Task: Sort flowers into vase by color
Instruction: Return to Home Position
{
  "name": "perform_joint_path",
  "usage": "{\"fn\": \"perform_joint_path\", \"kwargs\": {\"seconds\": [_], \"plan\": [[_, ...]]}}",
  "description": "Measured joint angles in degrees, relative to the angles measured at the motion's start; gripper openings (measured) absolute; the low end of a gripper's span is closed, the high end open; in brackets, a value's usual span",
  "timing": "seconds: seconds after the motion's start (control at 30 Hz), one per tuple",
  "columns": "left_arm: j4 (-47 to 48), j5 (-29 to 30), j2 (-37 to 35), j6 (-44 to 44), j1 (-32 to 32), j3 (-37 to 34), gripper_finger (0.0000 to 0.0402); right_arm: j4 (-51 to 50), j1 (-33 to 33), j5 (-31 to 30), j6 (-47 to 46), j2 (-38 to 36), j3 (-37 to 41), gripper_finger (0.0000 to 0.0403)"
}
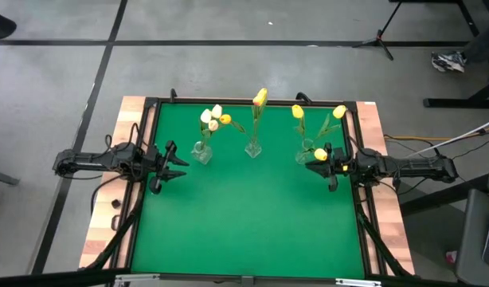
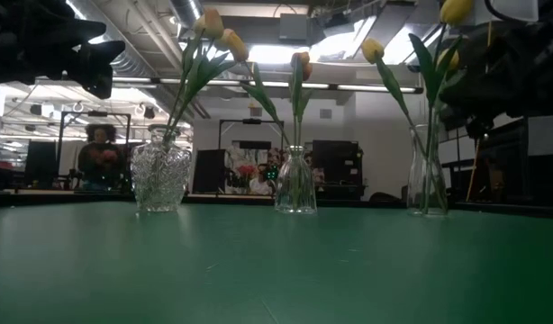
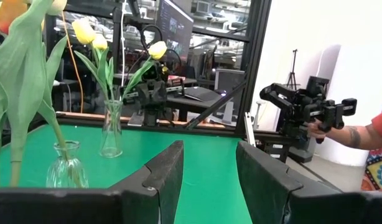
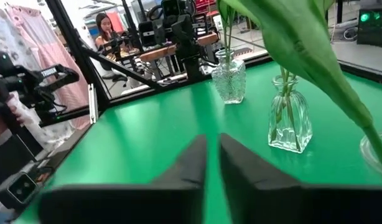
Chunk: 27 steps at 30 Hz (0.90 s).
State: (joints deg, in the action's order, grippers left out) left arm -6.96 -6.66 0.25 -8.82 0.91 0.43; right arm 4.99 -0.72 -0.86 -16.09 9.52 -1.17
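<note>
On the green mat (image 1: 252, 215), three vases (image 1: 253, 148) of flowers (image 1: 260, 97); beyond, grey floor (image 1: 228, 72).

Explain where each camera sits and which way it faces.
High: above the table, facing down; left gripper and right gripper show.
Low: table-top height, facing the room; left arm, right arm above.
Left wrist: behind open left gripper, facing right vase.
Right wrist: behind shut right gripper, facing left vase.
All share the middle vase.
</note>
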Motion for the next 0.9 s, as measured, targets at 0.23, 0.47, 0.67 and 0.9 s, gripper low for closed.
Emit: {"fn": "perform_joint_path", "kwargs": {"seconds": [0.23,0.47,0.67,0.9], "plan": [[-0.68,0.01,0.0,0.42,0.0,-0.02,0.0145,0.41,-0.01,0.0,2.86,0.0,0.0,0.0028],[-0.83,0.02,0.0,0.56,0.0,0.0,0.0145,0.52,-0.01,0.02,2.92,0.0,-0.02,0.0021],[-3.68,0.13,0.02,0.18,0.0,0.0,0.0145,0.52,-0.01,0.02,2.92,0.0,-0.04,0.0021],[-4.66,1.55,0.02,0.41,0.0,0.0,0.0145,0.5,0.0,0.02,2.92,0.0,-0.07,0.0021]]}}
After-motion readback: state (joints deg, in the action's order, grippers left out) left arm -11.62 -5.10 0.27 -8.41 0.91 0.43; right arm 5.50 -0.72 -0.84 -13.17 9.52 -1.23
